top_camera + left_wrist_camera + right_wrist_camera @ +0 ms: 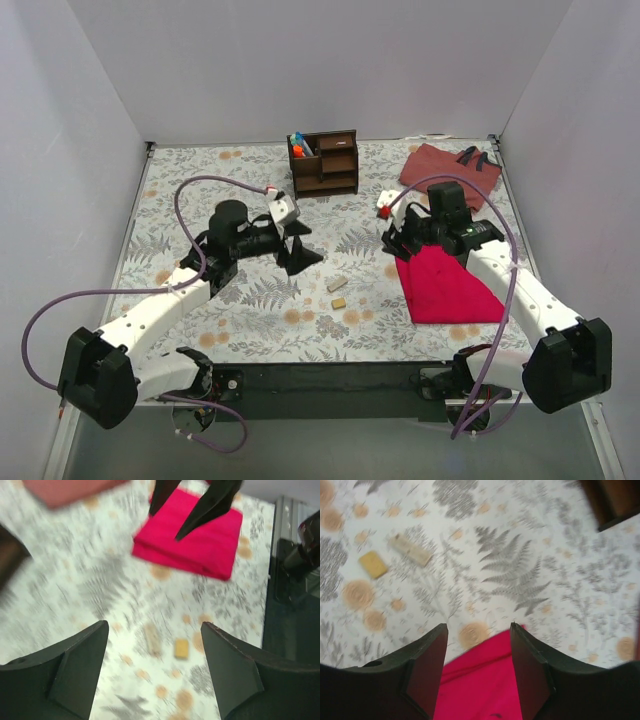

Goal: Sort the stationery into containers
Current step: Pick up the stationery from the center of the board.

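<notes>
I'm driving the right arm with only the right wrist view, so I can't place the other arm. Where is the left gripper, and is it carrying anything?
Observer: The left gripper hangs just left of the two tan erasers, a little farther from the bases. Its jaws are open with nothing between them.
Operator: I only see a dark corner of the organiser. Where does it stand?
Observer: The wooden organiser stands at the far side, about centre. Pens with blue and orange tips stand in its top left compartment.
Operator: Is there anything behind my arm?
Observer: A reddish-brown fabric bag lies at the far right, beyond your wrist.
</notes>
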`<state>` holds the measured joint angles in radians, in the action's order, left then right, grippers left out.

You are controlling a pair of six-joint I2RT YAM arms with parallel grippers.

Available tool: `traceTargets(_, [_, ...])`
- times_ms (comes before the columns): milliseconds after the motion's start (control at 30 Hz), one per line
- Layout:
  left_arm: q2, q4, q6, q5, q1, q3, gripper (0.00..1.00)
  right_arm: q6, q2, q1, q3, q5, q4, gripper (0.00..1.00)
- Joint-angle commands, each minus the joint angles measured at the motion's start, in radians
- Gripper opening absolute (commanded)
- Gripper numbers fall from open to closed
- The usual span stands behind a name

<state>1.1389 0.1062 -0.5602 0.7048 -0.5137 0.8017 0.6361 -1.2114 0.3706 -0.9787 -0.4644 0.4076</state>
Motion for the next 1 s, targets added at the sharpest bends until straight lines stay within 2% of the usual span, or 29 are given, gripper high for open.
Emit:
traceTargets(0, [-0.060,-0.193,-0.091,-0.176,-0.005,-0.071,0.75,0.312,-0.016,0.045,0.044,-0.108,0.226,0.62])
traceTargets(67, [-0.073,-0.247,-0.139,-0.258,-0.002,-0.075,0.75,0.412,-0.062,0.059,0.013,-0.114,0.264,0.62])
traceTargets(267, [-0.067,-0.286,-0.273,-0.335,0.052,-0.114,0.79,0.611,-0.269,0.122,-0.098,-0.115,0.278,0.62])
traceTargets(300, [-0.061,-0.286,-0.277,-0.338,0.066,-0.124,0.79,0.623,-0.324,0.134,-0.115,-0.112,0.274,0.66])
traceTargets(400, [-0.031,-0.278,-0.297,-0.363,0.162,-0.139,0.79,0.622,-0.408,0.174,-0.156,-0.117,0.231,0.67])
traceTargets(733, [-0.036,-0.298,-0.213,-0.413,0.282,-0.119,0.79,0.770,-0.534,0.260,-0.181,-0.148,0.188,0.67])
traceTargets(967, [-0.027,-0.267,-0.187,-0.407,0.313,-0.125,0.80,0.784,-0.571,0.266,-0.186,-0.152,0.189,0.65])
